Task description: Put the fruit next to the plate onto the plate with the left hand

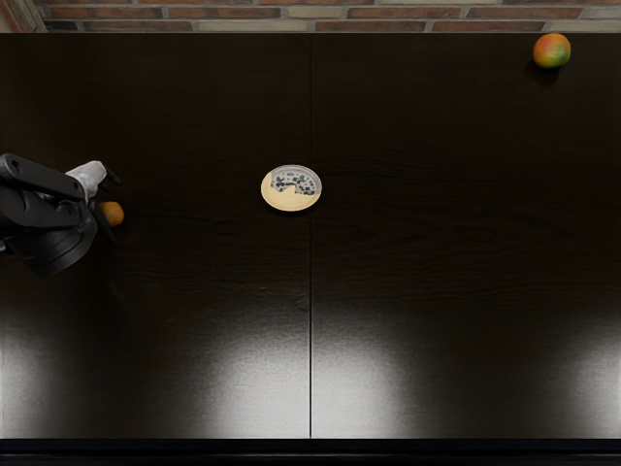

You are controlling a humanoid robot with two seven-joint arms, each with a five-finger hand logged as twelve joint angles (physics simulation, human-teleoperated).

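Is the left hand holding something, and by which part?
It cannot be told: the left hand meets the orange fruit at its left side, but no grasp is visible.

Cream plate [287, 202] with blue pattern, orange fruit [114, 214], black table [437, 291]

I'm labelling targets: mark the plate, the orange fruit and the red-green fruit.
plate [287, 205]: head view, cream front rim.
orange fruit [114, 214]: head view, exposed right side.
red-green fruit [551, 49]: head view, middle.
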